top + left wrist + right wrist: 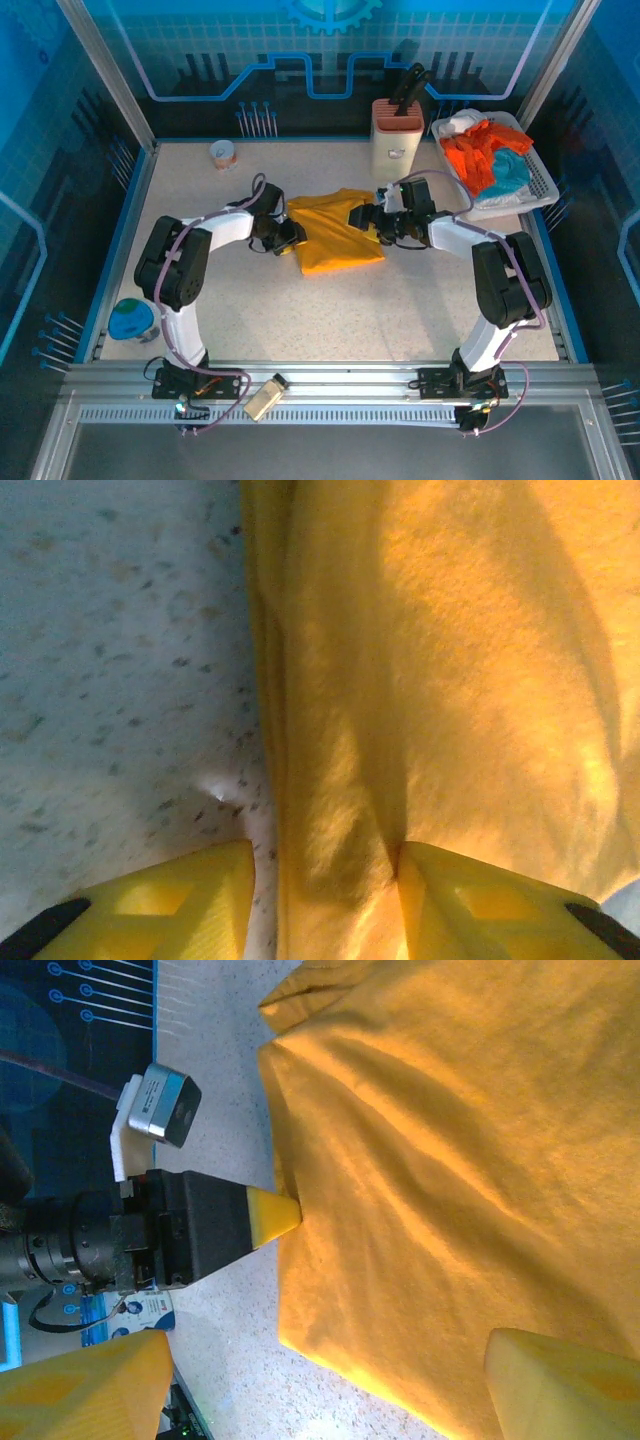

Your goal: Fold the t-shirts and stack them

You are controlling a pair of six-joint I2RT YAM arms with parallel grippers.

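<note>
A golden-yellow t-shirt (335, 240) lies partly folded in the middle of the table. My left gripper (290, 240) is at its left edge. In the left wrist view the left gripper (325, 858) is open, and the shirt's edge (330, 730) runs between the fingers: one finger (180, 900) rests on bare table, the other (470, 910) on the cloth. My right gripper (366, 218) hovers at the shirt's right side. In the right wrist view the right gripper (330, 1360) is wide open over the shirt (450, 1160), holding nothing. Orange-red (475, 155) and teal (510, 170) t-shirts lie bunched in a basket.
The white basket (545, 190) stands at the back right, with a knife block (395, 135) beside it. A small cup (223, 155) sits at the back left. A blue lidded container (130, 320) is at the near left edge, and a bottle (265, 397) lies on the front rail.
</note>
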